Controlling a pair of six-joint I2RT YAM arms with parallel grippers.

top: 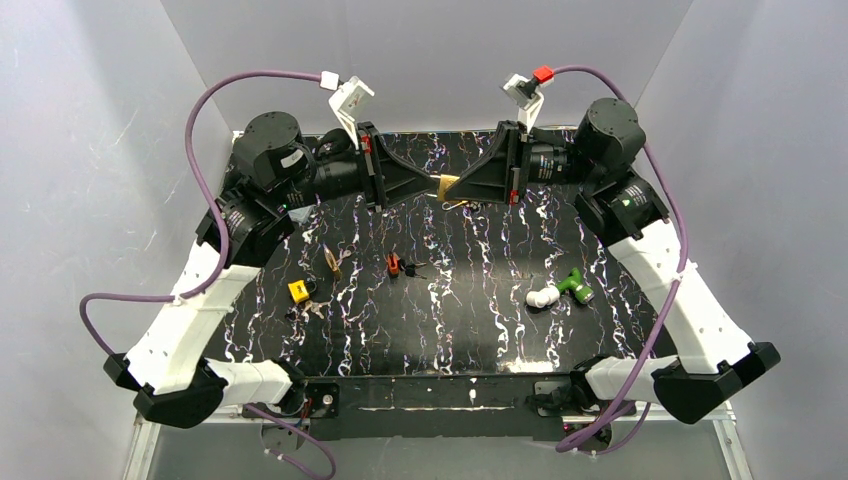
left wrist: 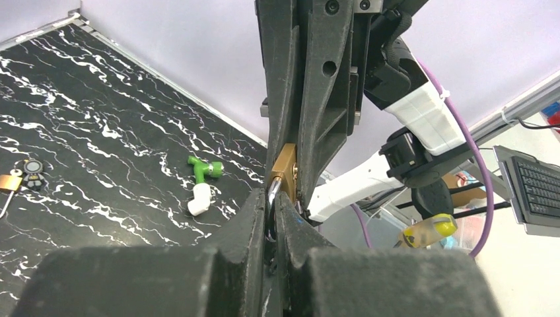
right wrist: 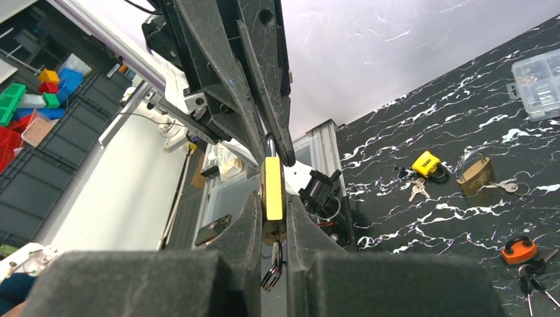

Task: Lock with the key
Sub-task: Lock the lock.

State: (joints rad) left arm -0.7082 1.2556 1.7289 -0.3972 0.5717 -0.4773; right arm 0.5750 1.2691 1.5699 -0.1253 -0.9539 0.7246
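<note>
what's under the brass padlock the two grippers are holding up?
A key ring dangles below the padlock, inside the right gripper. The keyhole itself is covered.

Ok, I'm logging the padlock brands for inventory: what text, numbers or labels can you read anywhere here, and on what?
Yellow padlock: dark print on its face, too blurred to read.
Keyboard: key legends too small to read.
Brass padlock: no text shows.
Nothing else is legible.
</note>
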